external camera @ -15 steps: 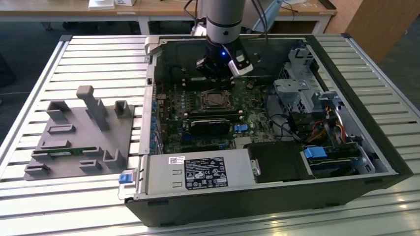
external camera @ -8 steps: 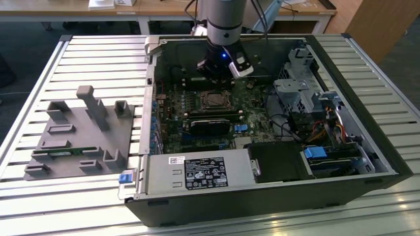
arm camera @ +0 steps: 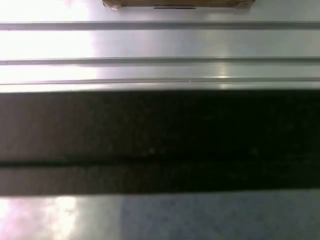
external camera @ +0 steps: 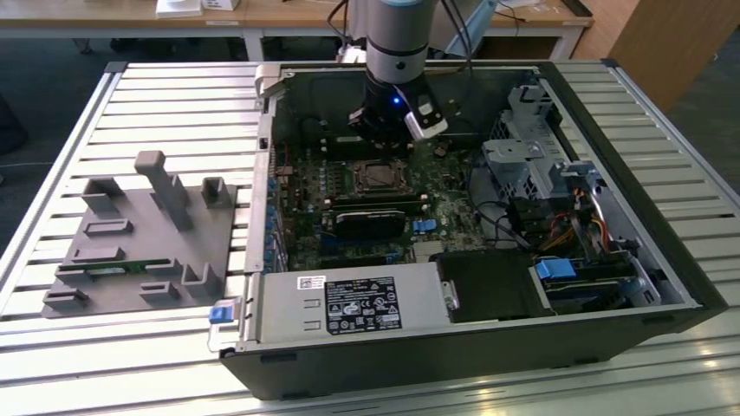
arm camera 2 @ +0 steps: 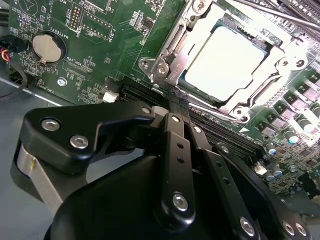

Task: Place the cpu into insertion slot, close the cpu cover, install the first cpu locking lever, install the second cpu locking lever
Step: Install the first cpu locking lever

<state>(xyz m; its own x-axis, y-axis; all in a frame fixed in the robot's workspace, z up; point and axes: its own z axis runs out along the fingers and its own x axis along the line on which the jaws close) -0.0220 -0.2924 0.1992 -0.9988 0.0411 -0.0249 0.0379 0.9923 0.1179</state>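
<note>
**Already seated: the cpu (arm camera 2: pixel 225 62) in the insertion slot (external camera: pixel 376 177)**

In the second wrist view, the cpu is seen lying flat inside the socket, with its pale grey top turned up. The cpu cover (arm camera 2: pixel 206 19) is laid down around it, so that the chip top shows through the square window of the frame. A bent metal lever end (arm camera 2: pixel 165 70) is seen at the corner of the cover closest to the tool. Whether this lever is latched cannot be told.

The gripper (arm camera 2: pixel 172 102) is held just beside that corner of the socket, above the green motherboard (arm camera 2: pixel 100 75). Its two black fingers (arm camera 2: pixel 171 150) are brought together at the tips. Whether something thin is pinched between them cannot be told. A round coin battery (arm camera 2: pixel 48 47) is mounted on the board, well apart from the socket.

In the exterior view, the arm is seen coming down into the open computer case (external camera: pixel 647 260), which is laid on its side on a slatted metal table (external camera: pixel 173 104). The tool hangs just behind the socket, near the middle of the board. A power supply (external camera: pixel 347 303) is fitted at the near wall of the case. A grey fixture (external camera: pixel 139 234) is placed on the table toward the exterior view's left, close beside the case.
</note>
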